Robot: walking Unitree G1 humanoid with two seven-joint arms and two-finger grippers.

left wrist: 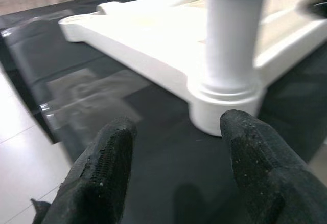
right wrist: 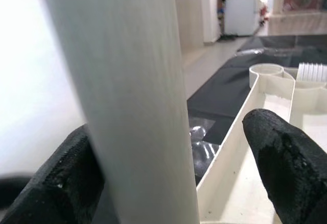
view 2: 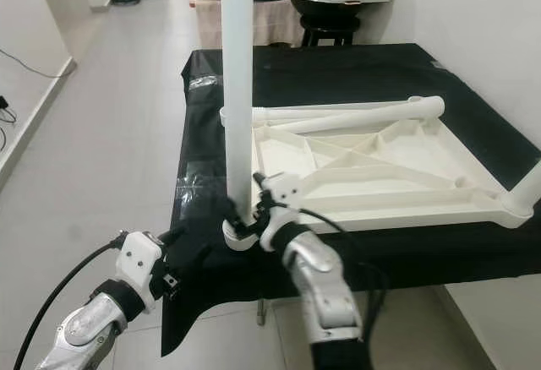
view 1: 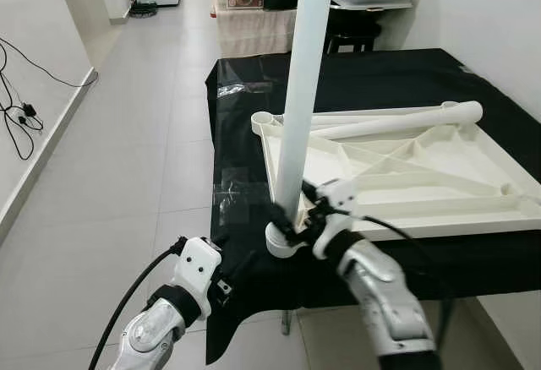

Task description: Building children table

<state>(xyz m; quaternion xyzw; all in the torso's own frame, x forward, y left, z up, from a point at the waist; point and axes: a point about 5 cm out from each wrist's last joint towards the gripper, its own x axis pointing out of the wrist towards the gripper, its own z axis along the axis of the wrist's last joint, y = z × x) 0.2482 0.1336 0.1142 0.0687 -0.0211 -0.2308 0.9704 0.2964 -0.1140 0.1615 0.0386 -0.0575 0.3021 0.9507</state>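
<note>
The upturned white plastic tabletop point(view 1: 397, 176) lies on my black-covered table point(view 1: 372, 74), pale floor open at nine o'clock. My right gripper point(view 1: 296, 218) straddles the upright white leg point(view 1: 303, 74), one finger touching; my left gripper point(view 1: 226, 256) gapes empty near the corner socket point(left wrist: 225, 106).

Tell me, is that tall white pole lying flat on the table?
No, the white pole stands upright in the tabletop's near corner socket, beside the right claw.

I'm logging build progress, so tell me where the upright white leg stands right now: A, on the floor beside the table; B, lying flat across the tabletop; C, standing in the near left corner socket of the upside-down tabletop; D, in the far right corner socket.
C: the leg rises upright from the near left corner socket of the tabletop, with the right pincer around its base.
</note>
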